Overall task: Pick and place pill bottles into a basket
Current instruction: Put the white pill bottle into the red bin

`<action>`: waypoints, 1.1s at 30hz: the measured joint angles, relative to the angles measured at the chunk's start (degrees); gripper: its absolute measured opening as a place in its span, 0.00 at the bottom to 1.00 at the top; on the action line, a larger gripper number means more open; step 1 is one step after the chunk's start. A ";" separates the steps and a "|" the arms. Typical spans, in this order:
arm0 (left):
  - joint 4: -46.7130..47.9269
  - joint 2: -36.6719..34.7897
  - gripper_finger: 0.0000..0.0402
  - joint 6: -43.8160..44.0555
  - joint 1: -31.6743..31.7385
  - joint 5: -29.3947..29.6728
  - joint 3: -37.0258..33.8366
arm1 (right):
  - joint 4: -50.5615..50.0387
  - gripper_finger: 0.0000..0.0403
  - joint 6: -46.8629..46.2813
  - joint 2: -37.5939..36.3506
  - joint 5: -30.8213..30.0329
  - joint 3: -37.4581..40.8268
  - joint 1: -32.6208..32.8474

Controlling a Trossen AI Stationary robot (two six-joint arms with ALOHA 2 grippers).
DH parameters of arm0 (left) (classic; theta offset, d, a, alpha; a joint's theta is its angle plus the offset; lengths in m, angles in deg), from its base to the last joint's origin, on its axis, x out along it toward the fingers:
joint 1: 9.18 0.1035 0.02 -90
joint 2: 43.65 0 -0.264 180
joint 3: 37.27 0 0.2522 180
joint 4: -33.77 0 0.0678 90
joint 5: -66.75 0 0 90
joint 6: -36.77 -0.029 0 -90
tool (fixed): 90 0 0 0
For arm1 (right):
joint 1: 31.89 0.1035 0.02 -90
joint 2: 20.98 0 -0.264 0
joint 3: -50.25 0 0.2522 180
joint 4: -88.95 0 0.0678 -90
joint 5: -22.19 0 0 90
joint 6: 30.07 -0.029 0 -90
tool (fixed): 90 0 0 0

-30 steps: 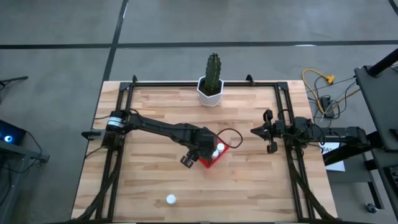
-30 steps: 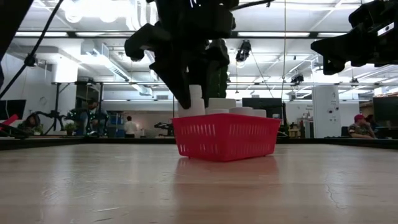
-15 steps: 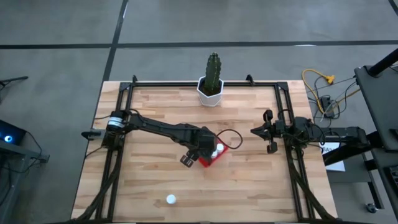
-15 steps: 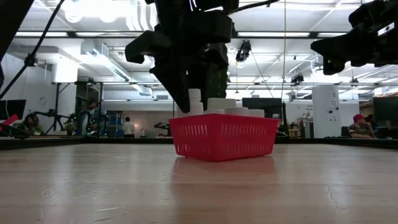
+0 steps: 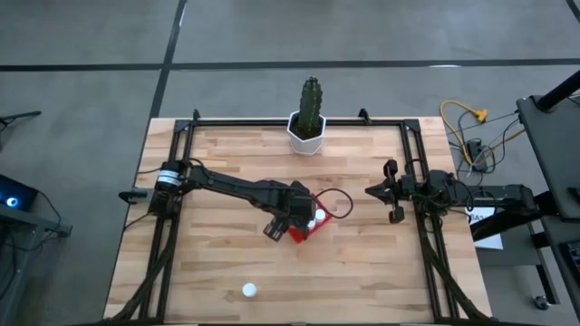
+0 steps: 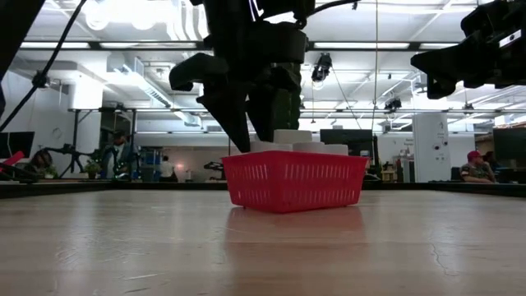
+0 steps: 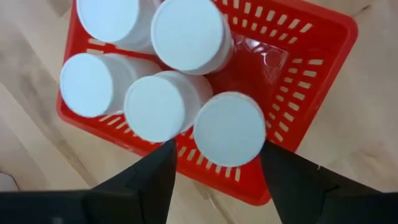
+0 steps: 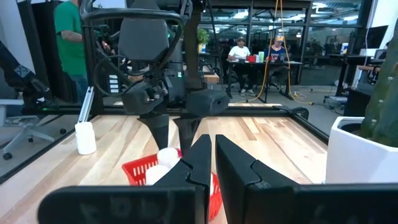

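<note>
Left gripper (image 7: 214, 165) over red basket (image 7: 298, 93) at counter (image 5: 362, 263) centre, fingers spread around 1 of 5 pill bottles (image 7: 229, 129) inside. 6th bottle (image 5: 248, 291) near counter's front edge. Right gripper (image 5: 391, 192) closed, empty, waited at right.

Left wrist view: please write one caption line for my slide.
Left gripper open above the red basket, five white-capped pill bottles standing inside.

The basket (image 5: 305, 232) sits near the middle of the counter (image 5: 227, 154), with five pill bottles (image 7: 167, 106) standing in it. The left claw (image 7: 214, 155) hangs directly above the basket. A sixth bottle (image 5: 248, 291) stands alone near the counter's front edge. The cactus pot (image 5: 306, 134) sits at the back edge; the right claw (image 5: 391, 192) waits at the right side.
</note>
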 joint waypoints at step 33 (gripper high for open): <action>7.75 -3.41 0.53 4.36 -5.89 0.83 0.34 | 0.00 0.03 0.09 0.00 0.09 0.00 0.01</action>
